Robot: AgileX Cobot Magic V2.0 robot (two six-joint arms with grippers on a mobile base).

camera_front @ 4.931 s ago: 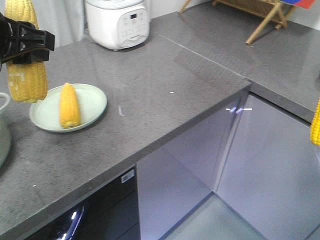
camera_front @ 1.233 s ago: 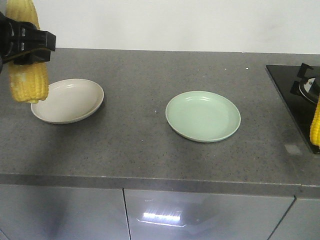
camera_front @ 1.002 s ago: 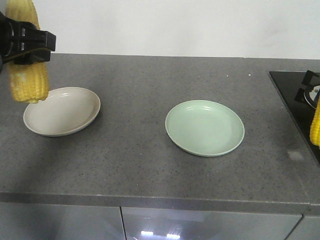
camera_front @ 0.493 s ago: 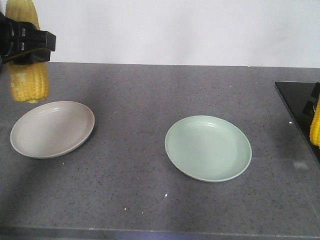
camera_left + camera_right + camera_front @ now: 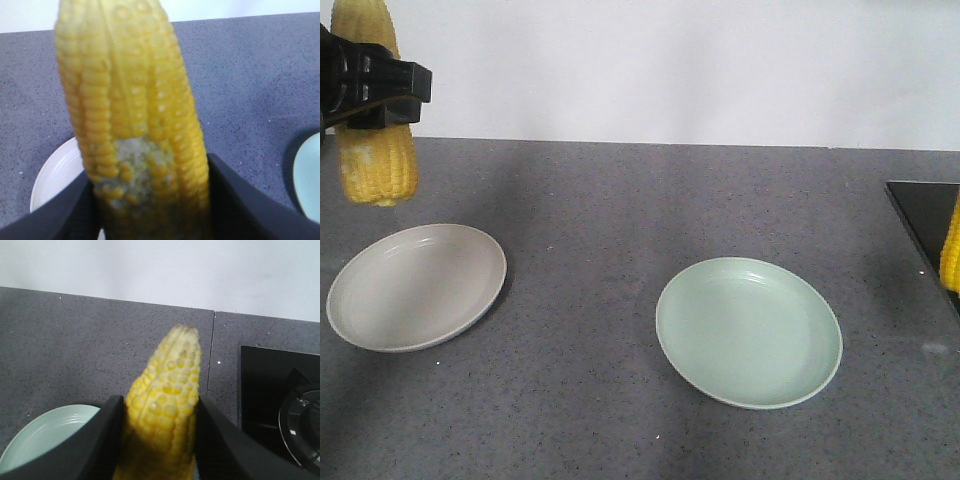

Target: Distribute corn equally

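You are mid-carry: the green plate (image 5: pixel 749 332) sits bare nearest you, and the beige plate (image 5: pixel 416 286) to its left is bare too. The left gripper (image 5: pixel 370 85) clamps one corn cob (image 5: pixel 373 150) upright above the beige plate, and the right gripper (image 5: pixel 157 440) squeezes a second cob (image 5: pixel 165 410), seemingly just right of the green plate; next, lower one cob onto each plate.

View: the grey stone countertop (image 5: pixel 620 250) is seen from closer, its front edge and the cabinet doors now cut off.
Beige round plate (image 5: pixel 417 286): shown lower and further left.
Pale green round plate (image 5: pixel 749 331): shown lower (and larger).
Black glass hob (image 5: pixel 925 225): pushed nearly out at right.
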